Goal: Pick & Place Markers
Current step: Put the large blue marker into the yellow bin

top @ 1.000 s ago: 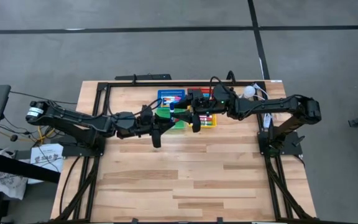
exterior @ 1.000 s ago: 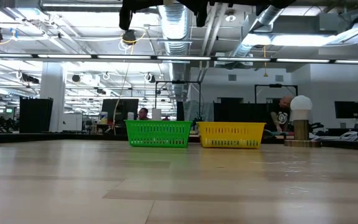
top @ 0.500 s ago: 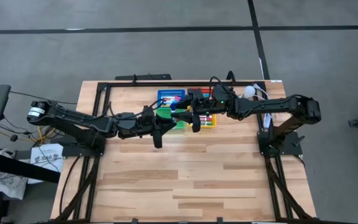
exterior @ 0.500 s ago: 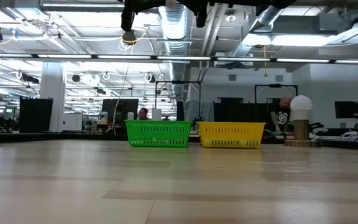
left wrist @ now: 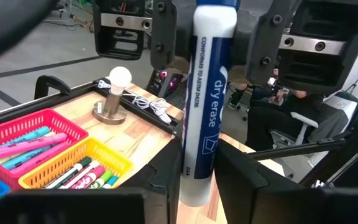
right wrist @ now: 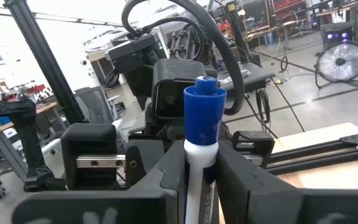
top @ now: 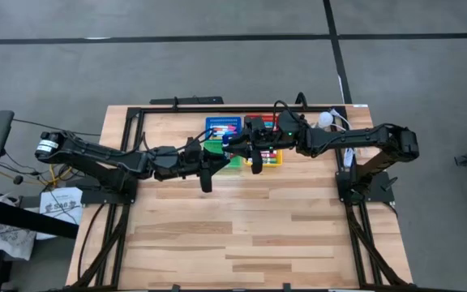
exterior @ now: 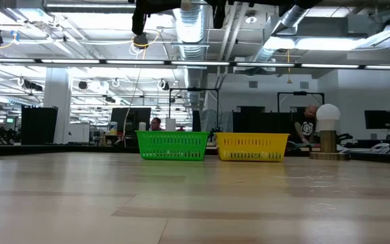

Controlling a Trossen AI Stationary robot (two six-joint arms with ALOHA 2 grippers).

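**Both grippers on one marker above the baskets**

You have a light wooden plank table (top: 242,235) with a black frame, and behind it an open workshop with ceiling ducts and people seated at desks far back. At the far edge of the table stand four square mesh baskets: a green basket (exterior: 172,146), a yellow basket (exterior: 252,147), a blue basket (top: 223,124) and a red basket (left wrist: 27,127). The red, yellow and blue ones hold more markers; what lies in the green one you cannot make out.

Your two arms meet in mid-air just over the green and yellow baskets, well above the table. Between them is a white-barrelled dry-erase marker with a blue cap (left wrist: 206,99). The left gripper (left wrist: 194,186) has its fingers closed on one end of the barrel. The right gripper (right wrist: 194,177) has its fingers pressed against the barrel just below the blue cap, so it is clamped on the same marker from the opposite side.

A white bulb lamp on a round base (left wrist: 112,93) stands near the table's far right corner.
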